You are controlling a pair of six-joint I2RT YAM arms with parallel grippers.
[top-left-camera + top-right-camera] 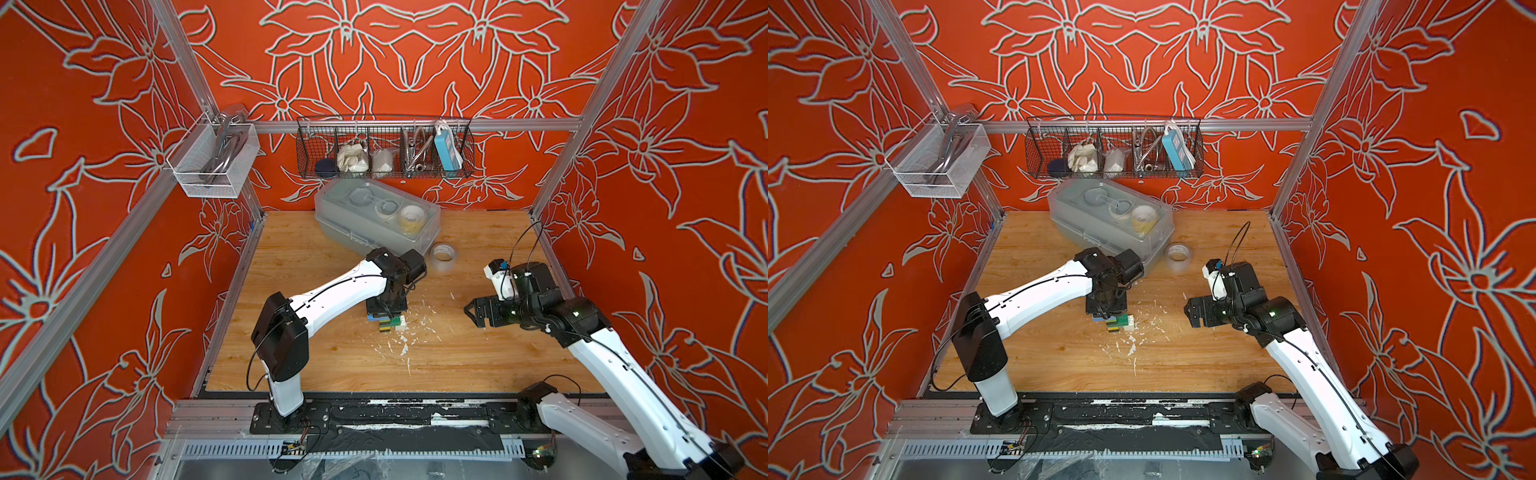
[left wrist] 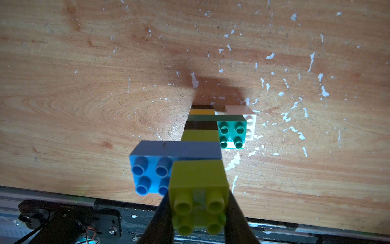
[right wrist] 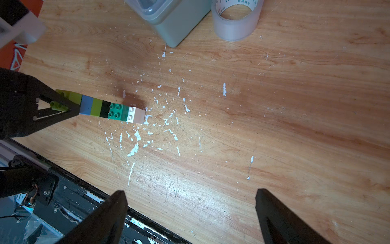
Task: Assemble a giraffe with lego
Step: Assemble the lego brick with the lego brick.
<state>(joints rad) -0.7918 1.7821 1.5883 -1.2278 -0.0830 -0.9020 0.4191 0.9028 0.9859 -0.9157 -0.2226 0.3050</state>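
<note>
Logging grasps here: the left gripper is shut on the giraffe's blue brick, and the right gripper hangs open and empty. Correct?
Not quite. The left gripper is shut on the lime top brick of the giraffe, not the blue brick under it; the left wrist view shows this. The right gripper does hang open and empty.

Left arm [image 1: 332,299] bent, wrist pointing down | left gripper [image 2: 199,202] clamped tight | right gripper [image 3: 190,193] spread wide, aloft
</note>
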